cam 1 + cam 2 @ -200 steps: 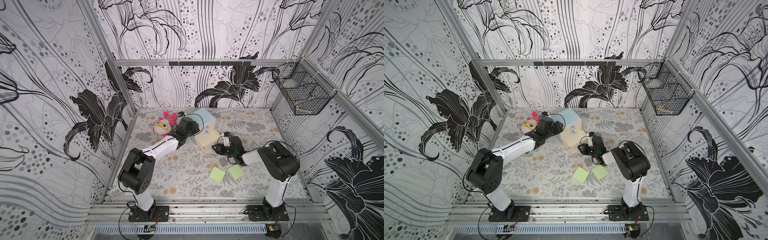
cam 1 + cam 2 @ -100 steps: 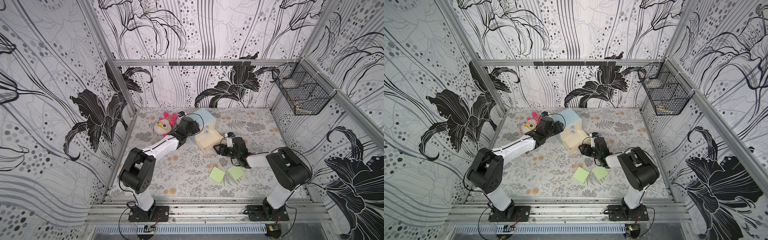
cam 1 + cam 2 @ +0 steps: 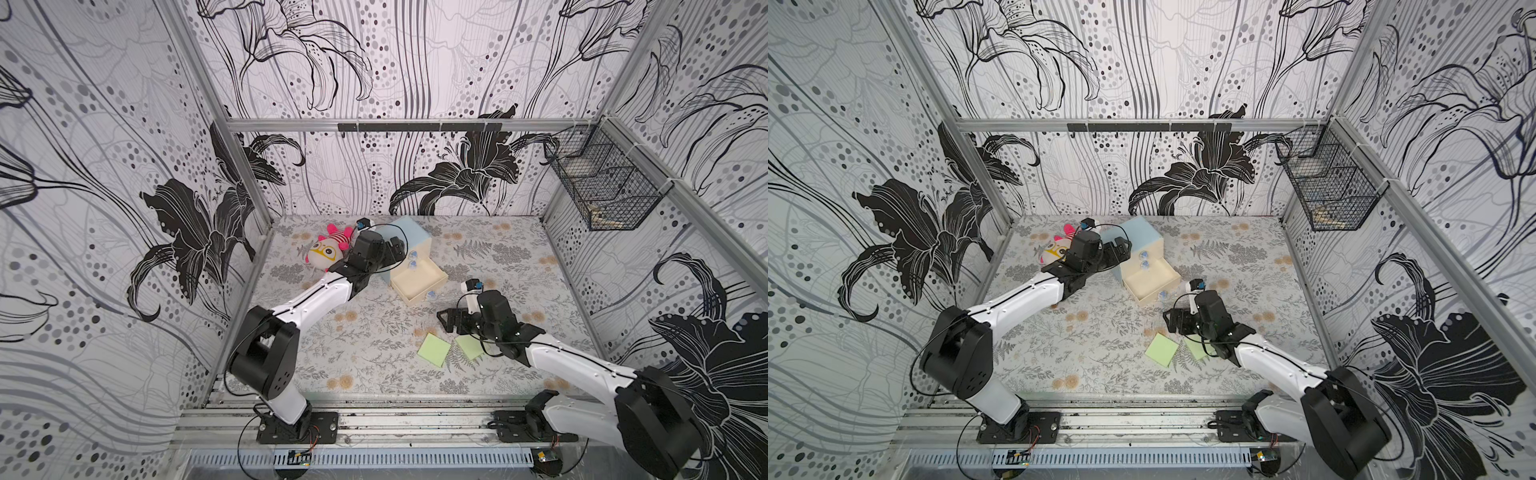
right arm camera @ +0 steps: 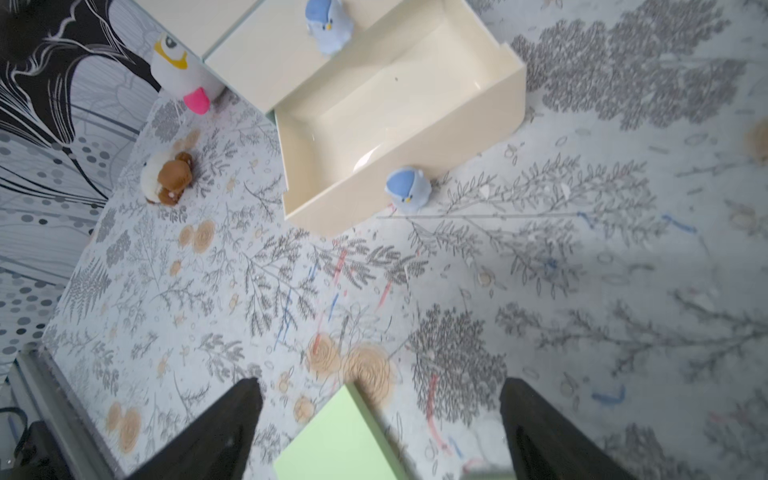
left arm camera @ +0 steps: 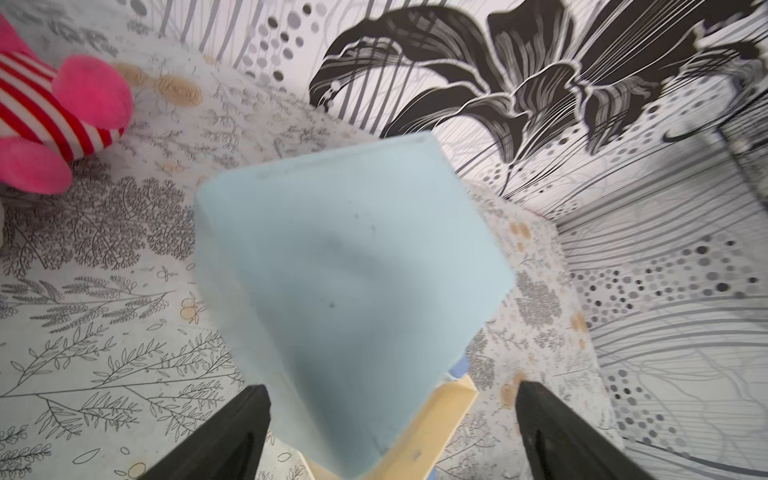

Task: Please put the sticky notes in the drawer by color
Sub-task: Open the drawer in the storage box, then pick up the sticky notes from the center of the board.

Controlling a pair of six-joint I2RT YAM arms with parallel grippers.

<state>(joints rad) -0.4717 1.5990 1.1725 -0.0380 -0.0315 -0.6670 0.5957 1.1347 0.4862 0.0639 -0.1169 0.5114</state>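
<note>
Tipping or sliding is the main danger for the pale-blue chest (image 3: pixel 409 235), a light-looking box at the middle of both top views: the left jaws stand wide apart with its corner between them, clamping nothing, so a sideways nudge could turn its front away from the right arm (image 3: pixel 573 365). Its bottom drawer (image 3: pixel 417 280) is pulled out toward lower right and looks empty in the right wrist view; a pad brought in low could catch the cream front wall or push the drawer shut. The two light-green sticky notes (image 3: pixel 434 350) lie flat on the tabletop (image 3: pixel 374 353), just beside each other, below and right of the drawer; the right jaws, released and empty, hang over them, and thin paper on a smooth sheet may slide, curl or escape a pinch. No pink or yellow pad is visible. Floral black-and-white walls (image 3: pixel 104 208) close three sides, a wire basket (image 3: pixel 602 195) hangs at upper right, and the fern-printed tabletop bears pen scribbles (image 4: pixel 332 303).
</note>
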